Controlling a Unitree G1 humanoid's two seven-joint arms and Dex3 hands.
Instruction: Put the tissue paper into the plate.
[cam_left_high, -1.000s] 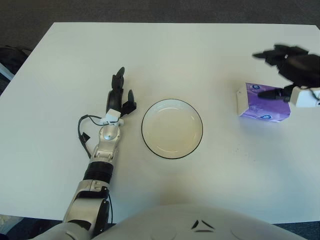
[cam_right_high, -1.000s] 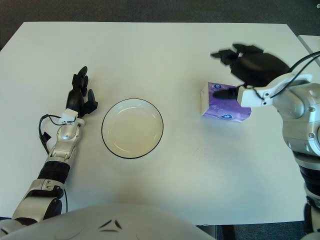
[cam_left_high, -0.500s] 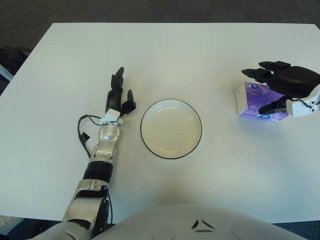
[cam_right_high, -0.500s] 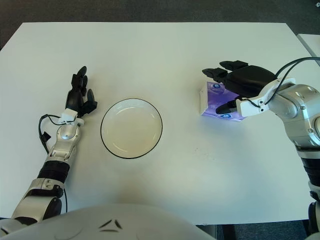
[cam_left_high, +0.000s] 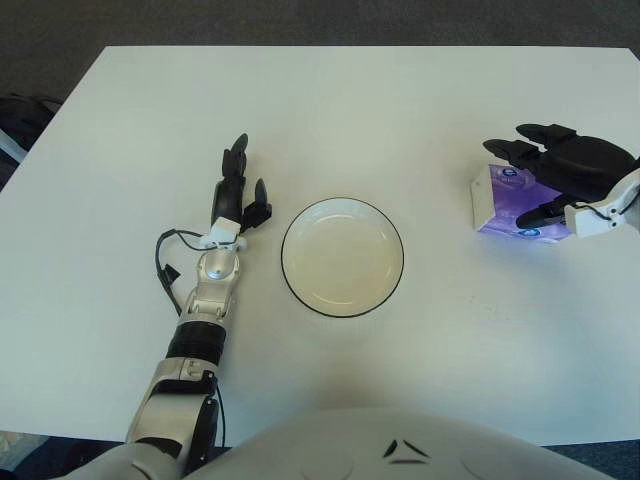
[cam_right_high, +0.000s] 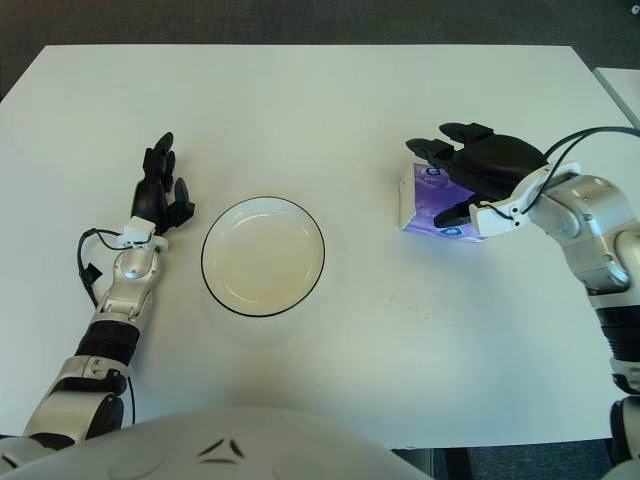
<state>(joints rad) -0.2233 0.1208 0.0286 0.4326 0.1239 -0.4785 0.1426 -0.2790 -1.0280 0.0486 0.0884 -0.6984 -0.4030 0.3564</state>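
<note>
— Worktop first: what does the broad white rectangular worktop (cam_left_high: 330, 110) carry at this moment?

— Three things of note. Near the middle sits the shallow round cream plate with a dark rim (cam_left_high: 343, 257), and it holds nothing. Well to the robot's right lies the small purple-and-white tissue paper packet (cam_right_high: 428, 201), flat on the white surface and well apart from the plate. The robot's left hand (cam_left_high: 236, 195) shows just to the left of the plate, fingers loosely extended, gripping nothing.

— And what has changed over the last second?

— Only the right side. A second ago the black right hand (cam_right_high: 478, 180) hung higher, above and behind the packet with its fingers raised. It has since come down and forward, so that the palm now covers the packet's right half, two fingers reaching over the far top edge and the thumb set against the near edge. The packet itself has not shifted, and neither has the plate or the left hand.

— Is the packet grasped, then?

— Not plainly. The fingers bracket it but look only partly curled; the hand reads as unclenched, cupped around the packet rather than clamped.

— What does that mean for the task?

— The reach looks finished and the grasp is the step in hand. Closing, lifting and carrying leftward to the plate all remain.
</note>
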